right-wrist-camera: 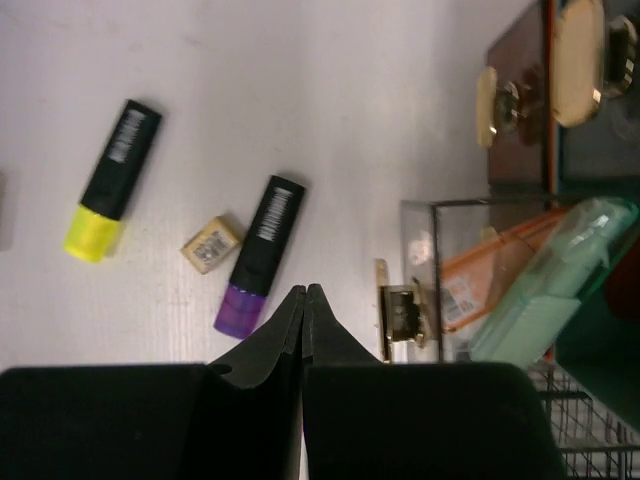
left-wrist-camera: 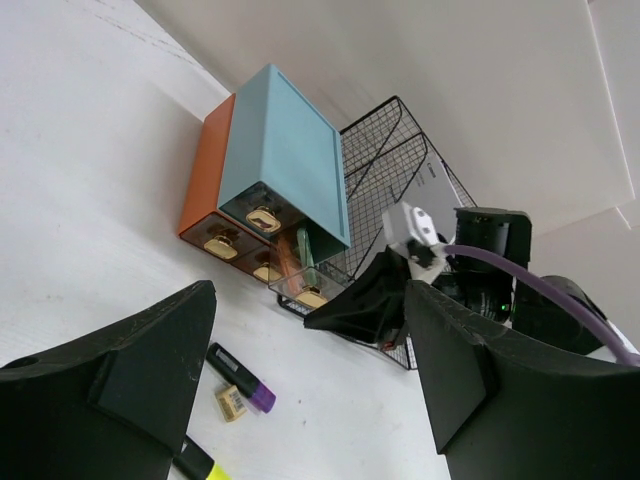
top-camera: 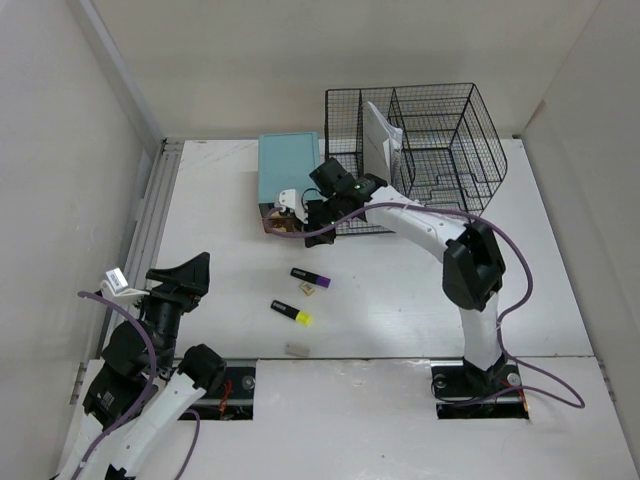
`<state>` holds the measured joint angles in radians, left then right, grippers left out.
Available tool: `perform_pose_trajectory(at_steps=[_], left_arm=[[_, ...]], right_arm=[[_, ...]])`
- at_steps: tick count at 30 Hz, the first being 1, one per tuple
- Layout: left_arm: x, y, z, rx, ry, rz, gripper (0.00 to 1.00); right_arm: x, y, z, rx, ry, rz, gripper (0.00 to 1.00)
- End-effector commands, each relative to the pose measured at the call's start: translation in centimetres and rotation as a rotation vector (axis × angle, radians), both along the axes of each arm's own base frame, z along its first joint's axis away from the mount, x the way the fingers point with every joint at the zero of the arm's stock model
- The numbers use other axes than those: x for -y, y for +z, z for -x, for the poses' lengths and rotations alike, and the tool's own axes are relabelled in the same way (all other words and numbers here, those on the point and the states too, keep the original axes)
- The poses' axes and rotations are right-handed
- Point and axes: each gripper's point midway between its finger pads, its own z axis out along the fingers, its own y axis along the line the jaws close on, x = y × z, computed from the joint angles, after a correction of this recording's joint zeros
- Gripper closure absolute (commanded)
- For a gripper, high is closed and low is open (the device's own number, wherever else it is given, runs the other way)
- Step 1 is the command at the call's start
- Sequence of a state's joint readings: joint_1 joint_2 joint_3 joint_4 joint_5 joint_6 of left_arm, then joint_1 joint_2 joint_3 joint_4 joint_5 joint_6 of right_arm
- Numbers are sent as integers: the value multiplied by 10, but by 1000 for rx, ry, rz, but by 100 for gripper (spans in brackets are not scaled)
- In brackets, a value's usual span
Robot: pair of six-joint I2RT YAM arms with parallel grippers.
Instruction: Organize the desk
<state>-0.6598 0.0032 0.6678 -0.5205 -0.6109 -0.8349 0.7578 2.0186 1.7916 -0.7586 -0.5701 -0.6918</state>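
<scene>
Two grippers over white desk [top-camera: 400,300]. Right gripper [right-wrist-camera: 304,292]: jaws pressed together, nothing between. Left gripper [left-wrist-camera: 310,290]: jaws spread wide, empty. Purple marker [right-wrist-camera: 258,258] just left of right jaw tips; eraser [right-wrist-camera: 211,244] beside marker, contact unclear. Gold handle [right-wrist-camera: 400,312] of clear drawer [right-wrist-camera: 480,230] just right of tips, touching or not unclear. Drawer contents orange and pale green, unidentifiable. Drawer box [left-wrist-camera: 285,150] ahead of left jaws, mostly cut off in right wrist view.

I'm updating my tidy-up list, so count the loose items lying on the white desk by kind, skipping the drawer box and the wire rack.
Highlighters: 2 (purple-tipped highlighter, yellow-tipped highlighter)
Small tan eraser: 1
Pale flat block: 1
Total: 4 loose on the desk
</scene>
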Motion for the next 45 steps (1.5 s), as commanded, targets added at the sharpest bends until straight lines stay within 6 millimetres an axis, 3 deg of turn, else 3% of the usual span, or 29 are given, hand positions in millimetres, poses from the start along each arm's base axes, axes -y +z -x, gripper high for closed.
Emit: perform_pose_trajectory(at_steps=[1, 3, 6, 8, 13, 15, 16, 17, 18, 19, 21, 22, 23, 25, 26, 27, 28, 29, 30, 32, 33, 34, 36, 37, 39, 40, 41, 43, 45], left_arm=[[-18, 24, 23, 158, -2, 106, 27], [-16, 22, 20, 150, -2, 100, 27], [-8, 22, 18, 152, -29, 112, 27], [3, 13, 10, 125, -50, 130, 27], [27, 2, -11, 112, -87, 171, 24], [37, -15, -21, 84, -88, 197, 22], [44, -25, -30, 72, -88, 188, 20], [45, -19, -31, 90, -89, 212, 20], [50, -33, -38, 63, -88, 213, 20], [53, -28, -41, 88, -91, 248, 19], [69, -49, -52, 51, -122, 232, 23], [73, -53, -57, 45, -122, 228, 27], [84, -53, -64, 48, -148, 241, 38], [94, -64, -74, 22, -159, 233, 54], [104, -70, -84, 2, -173, 220, 61], [106, -77, -92, -20, -168, 206, 84], [111, -78, -99, -36, -180, 208, 92], [114, -80, -106, -48, -188, 202, 99], [122, -86, -120, -75, -214, 192, 100], [127, -96, -133, -99, -235, 177, 100], [133, -86, -139, -70, -269, 190, 93], [130, -101, -151, -110, -251, 178, 78], [131, -99, -162, -109, -258, 181, 45], [133, -110, -167, -144, -266, 173, 42], [132, -107, -180, -142, -251, 174, 39], [132, -109, -183, -149, -259, 175, 39], [129, -126, -188, -193, -244, 165, 39], [130, -123, -195, -183, -246, 169, 39], [133, -139, -197, -223, -251, 161, 40]], right_arm=[[-4, 9, -34, 86, -147, -7, 100], [-1, 1, -51, 119, -224, 28, 100], [-2, 8, -78, 208, -340, 11, 100], [-8, 19, -87, 244, -388, -17, 100], [-5, 7, -115, 293, -507, 22, 100], [-7, 10, -124, 315, -539, 12, 100], [-4, 3, -127, 322, -555, 34, 100], [-4, 8, -130, 336, -566, 30, 100], [-4, 9, -132, 337, -582, 22, 100], [-3, 5, -131, 333, -581, 30, 100], [-10, 16, -118, 301, -516, -16, 100], [-7, 13, -107, 273, -442, -21, 100], [-10, 40, -90, 266, -371, -89, 100], [-15, 67, -74, 277, -306, -190, 94], [-6, 83, -65, 313, -298, -218, 74], [1, 93, -68, 351, -329, -225, 67], [4, 102, -67, 370, -338, -239, 61], [10, 111, -67, 378, -347, -246, 46], [15, 126, -61, 384, -354, -265, 46], [21, 144, -58, 397, -349, -300, 46], [29, 155, -54, 395, -355, -324, 46], [31, 164, -50, 382, -348, -353, 46], [32, 176, -41, 378, -333, -387, 44], [38, 181, -40, 372, -345, -400, 44], [39, 186, -36, 348, -338, -421, 44], [44, 193, -38, 359, -340, -440, 44], [42, 194, -34, 338, -330, -450, 44], [50, 199, -38, 334, -339, -464, 44], [53, 201, -36, 320, -333, -480, 44]])
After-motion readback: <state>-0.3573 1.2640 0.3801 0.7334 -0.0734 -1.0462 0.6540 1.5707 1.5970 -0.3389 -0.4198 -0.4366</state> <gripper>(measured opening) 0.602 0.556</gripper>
